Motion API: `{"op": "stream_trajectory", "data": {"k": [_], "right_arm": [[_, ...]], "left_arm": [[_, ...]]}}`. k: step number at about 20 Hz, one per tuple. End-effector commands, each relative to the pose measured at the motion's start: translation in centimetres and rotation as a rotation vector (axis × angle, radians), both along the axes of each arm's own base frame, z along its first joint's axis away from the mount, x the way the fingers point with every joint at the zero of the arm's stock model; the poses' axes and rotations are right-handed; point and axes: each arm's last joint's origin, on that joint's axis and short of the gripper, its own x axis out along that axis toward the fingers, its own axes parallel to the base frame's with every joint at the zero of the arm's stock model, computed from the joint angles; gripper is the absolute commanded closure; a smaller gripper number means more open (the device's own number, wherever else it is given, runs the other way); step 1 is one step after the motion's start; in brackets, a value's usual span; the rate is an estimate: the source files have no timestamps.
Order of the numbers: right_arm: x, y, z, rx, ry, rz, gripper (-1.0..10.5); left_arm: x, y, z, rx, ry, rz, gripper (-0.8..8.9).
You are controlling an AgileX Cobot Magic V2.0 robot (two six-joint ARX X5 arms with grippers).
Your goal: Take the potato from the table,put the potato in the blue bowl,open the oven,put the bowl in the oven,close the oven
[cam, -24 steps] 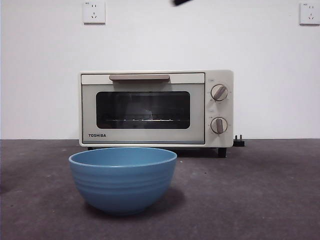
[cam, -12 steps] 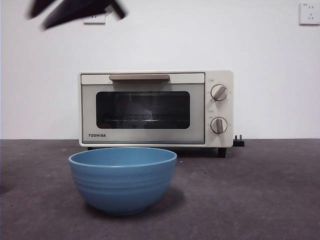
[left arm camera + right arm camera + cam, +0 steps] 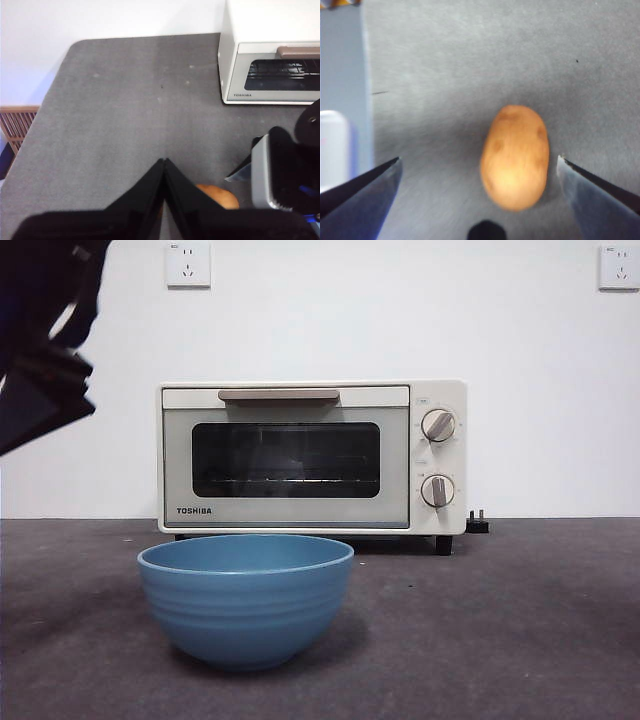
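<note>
Potato [image 3: 515, 156], oval, orange-brown, brown-speckled

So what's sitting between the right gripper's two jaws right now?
Nothing yet; the potato lies on the table beyond and below the open jaws of the right gripper, touching neither; the right wrist view shows it.

Table [image 3: 445, 60] bare round potato [image 3: 516, 156]; jaws still above.
</note>
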Motion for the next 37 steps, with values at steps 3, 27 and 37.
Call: {"op": "stream_trajectory", "data": {"k": [3,27,37], "right_arm": [[0.6,1.0,-2.0,0.001,-0.039,-0.013,1.3],[2.7,1.5,-8.3,-0.041,0.104,-0.061,3.0],[2.7,1.3,-7.5,-0.087,0.124,-0.11,9.6]], "left_arm": [[0.4,-0.3,0.0,-0.05,0.013,-0.079,8.2],[1.7,-0.4,-0.1,-0.071,0.059,-0.098,8.2],[1.7,-0.4,-0.1,-0.071,0.059,-0.098,8.2]]}}
